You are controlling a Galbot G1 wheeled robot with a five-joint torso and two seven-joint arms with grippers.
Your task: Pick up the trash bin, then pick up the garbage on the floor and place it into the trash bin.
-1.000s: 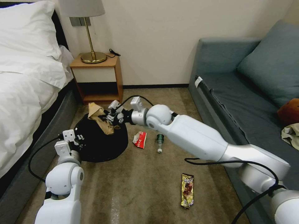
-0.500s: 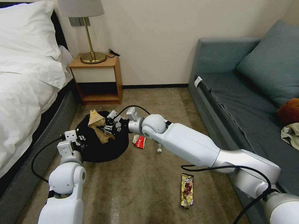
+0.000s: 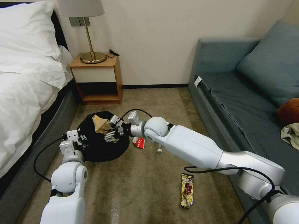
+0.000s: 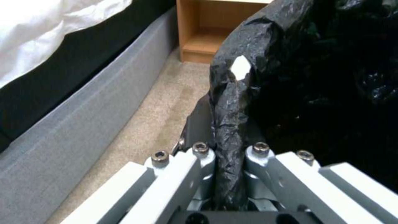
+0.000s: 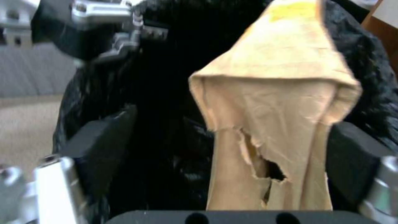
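The trash bin [image 3: 99, 149], lined with a black bag [image 4: 315, 77], sits low on the carpet beside the bed. My left gripper [image 3: 83, 138] [image 4: 228, 151] is shut on the rim's bunched black liner. My right gripper [image 3: 112, 133] [image 5: 230, 124] hangs over the bin's mouth with its fingers spread wide. The brown paper wad [image 3: 101, 124] [image 5: 282, 102] stands loose between them, inside the bin. On the carpet lie a red-and-white wrapper [image 3: 139, 142], a small clear bottle [image 3: 159, 149] partly hidden by my right arm, and a gold-brown snack packet [image 3: 187, 190].
A wooden nightstand [image 3: 98, 81] with a brass lamp [image 3: 92, 57] stands behind the bin. The bed [image 3: 25, 93] runs along the left. A grey-blue sofa [image 3: 243, 102] on the right carries a brown plush toy [image 3: 289, 110] and a beige shirt [image 3: 291, 134]. Open carpet lies in front.
My right gripper has come down over the bin with the paper wad and spread its fingers, letting the wad go. The left gripper keeps its hold on the rim.
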